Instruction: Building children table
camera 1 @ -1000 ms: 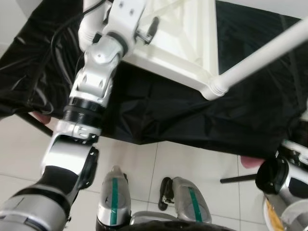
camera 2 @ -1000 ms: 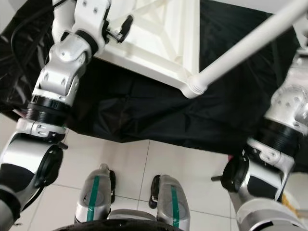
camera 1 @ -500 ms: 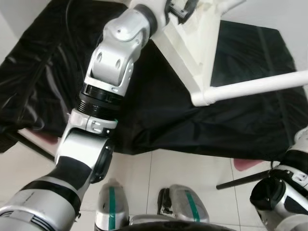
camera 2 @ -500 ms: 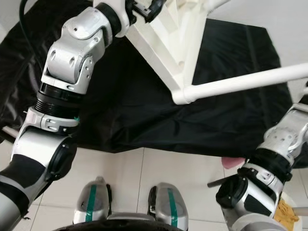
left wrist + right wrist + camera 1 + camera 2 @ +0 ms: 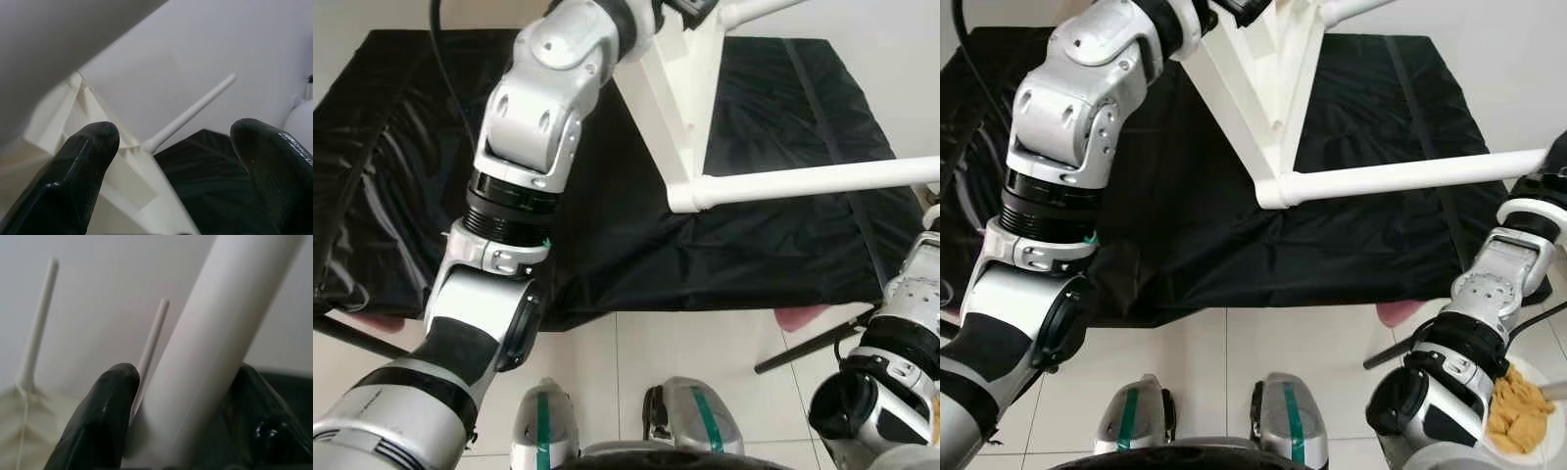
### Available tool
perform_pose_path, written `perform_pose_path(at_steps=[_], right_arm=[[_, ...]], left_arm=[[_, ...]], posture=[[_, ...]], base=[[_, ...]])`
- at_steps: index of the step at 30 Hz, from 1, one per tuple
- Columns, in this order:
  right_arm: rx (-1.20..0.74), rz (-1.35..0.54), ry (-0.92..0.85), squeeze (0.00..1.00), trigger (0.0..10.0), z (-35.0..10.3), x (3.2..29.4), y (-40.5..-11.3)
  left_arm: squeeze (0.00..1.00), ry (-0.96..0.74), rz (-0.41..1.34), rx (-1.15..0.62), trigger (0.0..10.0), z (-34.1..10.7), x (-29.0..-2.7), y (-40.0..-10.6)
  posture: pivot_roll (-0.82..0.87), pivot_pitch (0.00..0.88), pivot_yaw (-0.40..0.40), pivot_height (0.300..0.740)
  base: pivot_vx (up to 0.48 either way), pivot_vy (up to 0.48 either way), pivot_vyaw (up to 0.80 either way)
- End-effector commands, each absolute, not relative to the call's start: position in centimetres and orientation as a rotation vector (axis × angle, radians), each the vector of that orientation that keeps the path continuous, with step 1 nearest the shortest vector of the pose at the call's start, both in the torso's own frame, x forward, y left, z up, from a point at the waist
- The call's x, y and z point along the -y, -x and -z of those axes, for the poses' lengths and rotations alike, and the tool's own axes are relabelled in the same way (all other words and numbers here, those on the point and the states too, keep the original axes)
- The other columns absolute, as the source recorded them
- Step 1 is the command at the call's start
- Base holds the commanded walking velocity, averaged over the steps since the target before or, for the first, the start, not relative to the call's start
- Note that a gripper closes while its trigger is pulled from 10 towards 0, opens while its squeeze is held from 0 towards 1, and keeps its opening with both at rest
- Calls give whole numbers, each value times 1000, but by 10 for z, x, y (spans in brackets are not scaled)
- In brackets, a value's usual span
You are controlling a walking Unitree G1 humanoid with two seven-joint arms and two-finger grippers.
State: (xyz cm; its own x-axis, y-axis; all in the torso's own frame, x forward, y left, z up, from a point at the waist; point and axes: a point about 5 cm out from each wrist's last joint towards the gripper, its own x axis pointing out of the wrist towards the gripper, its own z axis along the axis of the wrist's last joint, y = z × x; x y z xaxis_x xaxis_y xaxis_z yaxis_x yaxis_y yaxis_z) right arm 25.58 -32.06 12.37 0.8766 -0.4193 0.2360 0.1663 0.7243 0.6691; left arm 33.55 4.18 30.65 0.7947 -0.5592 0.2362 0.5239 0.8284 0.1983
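white tiled floor (image 5: 705,352), black sheet (image 5: 783,235)

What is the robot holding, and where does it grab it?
The right gripper holds a white table leg near its free end; the left gripper is open and empty.

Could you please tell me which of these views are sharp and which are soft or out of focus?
Eye views: sharp and evenly lit, with glossy sheen on the crinkled black plastic sheet. Left wrist view: left claw fingers fairly sharp. Right wrist view: the white round table leg fills the foreground, soft between the right claw's fingers.
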Motion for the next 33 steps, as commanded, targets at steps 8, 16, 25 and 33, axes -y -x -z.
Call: perform_pose_path(at_steps=[8,16,25,33], right_arm=[[152,259,-886,1000,10000,-73,271,-267],[98,303,-760,0,10000,-77,248,-264],[110,513,-457,0,10000,-102,249,-254],[122,775,-294,0,10000,-111,269,-239]], left_arm=[[0,-159,631,176,10000,-274,-41,-326],[0,-164,648,156,10000,-271,-42,-320],[0,-189,660,137,10000,-265,-44,-317],[0,-191,654,130,10000,-265,-44,-318]], posture=[[46,47,17,740],[54,58,20,740],[46,75,25,740],[41,83,31,740]], base=[[0,0,0],[0,0,0],[0,0,0],[0,0,0]])
